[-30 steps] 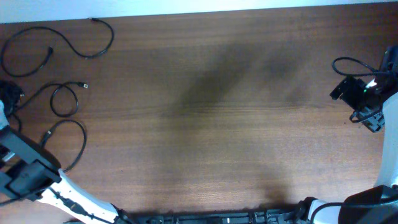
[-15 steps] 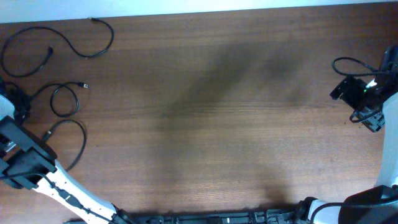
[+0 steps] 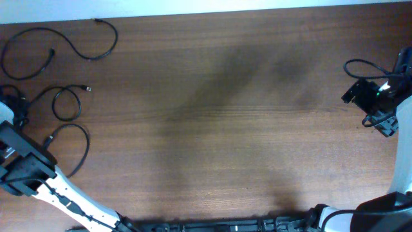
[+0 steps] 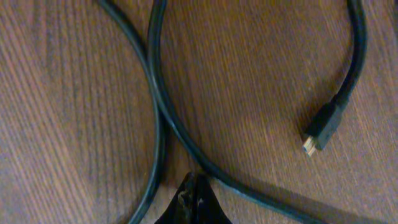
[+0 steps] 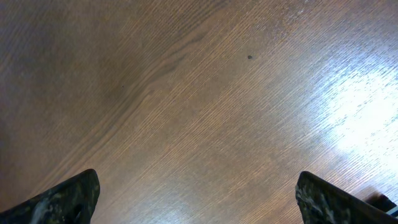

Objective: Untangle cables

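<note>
Three thin black cables lie apart at the far left in the overhead view: a long curved one (image 3: 96, 53), one with a small loop (image 3: 66, 103), and one with a larger loop (image 3: 84, 145). My left gripper (image 3: 15, 108) is low over the table at the left edge beside them. In the left wrist view its fingers (image 4: 196, 186) are shut with nothing between them. Two crossing cords (image 4: 163, 106) run just ahead of the tips, and a small plug end (image 4: 318, 132) lies to the right. My right gripper (image 3: 376, 106) is at the far right, open (image 5: 199, 193) over bare wood.
The brown wooden table (image 3: 219, 116) ends at a pale strip along the far edge (image 3: 193, 6). A thicker black wire (image 3: 360, 63) arcs off the right arm. The arm bases stand at the near edge.
My left arm has shifted a little at the left edge of the table. The cables lie as before. The right arm has not moved.
</note>
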### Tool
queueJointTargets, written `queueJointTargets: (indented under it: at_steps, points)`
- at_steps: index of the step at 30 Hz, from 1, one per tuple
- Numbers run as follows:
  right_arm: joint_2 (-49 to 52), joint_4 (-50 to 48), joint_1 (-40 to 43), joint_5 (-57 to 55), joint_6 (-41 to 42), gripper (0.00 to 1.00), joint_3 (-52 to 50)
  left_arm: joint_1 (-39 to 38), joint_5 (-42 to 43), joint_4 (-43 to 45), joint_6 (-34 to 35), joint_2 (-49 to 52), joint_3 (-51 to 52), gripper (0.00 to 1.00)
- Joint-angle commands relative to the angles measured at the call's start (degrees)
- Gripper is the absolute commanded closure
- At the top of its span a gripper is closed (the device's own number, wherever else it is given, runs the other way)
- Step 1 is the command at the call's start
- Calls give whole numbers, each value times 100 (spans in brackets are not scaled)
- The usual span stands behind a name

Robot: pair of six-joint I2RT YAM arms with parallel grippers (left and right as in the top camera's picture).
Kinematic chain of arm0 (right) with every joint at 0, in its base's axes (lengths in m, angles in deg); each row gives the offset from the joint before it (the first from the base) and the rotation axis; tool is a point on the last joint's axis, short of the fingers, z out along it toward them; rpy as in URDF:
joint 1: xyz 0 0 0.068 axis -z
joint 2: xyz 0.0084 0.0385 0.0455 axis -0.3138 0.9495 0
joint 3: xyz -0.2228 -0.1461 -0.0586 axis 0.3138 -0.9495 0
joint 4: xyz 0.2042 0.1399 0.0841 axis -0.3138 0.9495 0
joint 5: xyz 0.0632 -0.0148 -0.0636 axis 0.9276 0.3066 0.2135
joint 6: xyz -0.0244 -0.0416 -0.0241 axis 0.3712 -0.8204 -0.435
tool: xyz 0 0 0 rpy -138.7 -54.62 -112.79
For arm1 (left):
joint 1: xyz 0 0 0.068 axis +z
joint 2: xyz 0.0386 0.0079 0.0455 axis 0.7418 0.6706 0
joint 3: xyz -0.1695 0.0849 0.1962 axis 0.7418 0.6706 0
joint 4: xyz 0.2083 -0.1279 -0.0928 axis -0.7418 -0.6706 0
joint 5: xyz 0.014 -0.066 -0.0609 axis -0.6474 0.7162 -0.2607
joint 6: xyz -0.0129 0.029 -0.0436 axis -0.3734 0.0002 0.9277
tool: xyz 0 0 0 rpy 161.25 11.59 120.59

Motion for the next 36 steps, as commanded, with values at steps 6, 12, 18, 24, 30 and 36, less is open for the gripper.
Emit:
queueJointTargets:
  at_steps: [6,12,18,24,30,36]
  points:
    - [-9,-15,22,-70,-39,2,66,50,710,507,-411,413,-61,92]
    - [-9,-15,22,-72,-39,2,66,280,977,428,-608,356,-94,95]
    - [-9,-15,22,-72,-39,2,66,758,988,-308,-188,-306,-221,100]
    - [-9,-17,22,-70,-39,2,66,970,3475,-595,-24,-1563,-221,94]
    - [-9,-17,22,-72,-39,2,66,743,4500,-743,13,-2553,-221,89]
    - [-9,-15,22,-72,-39,1,66,400,4870,-1926,-516,-2931,-219,0]
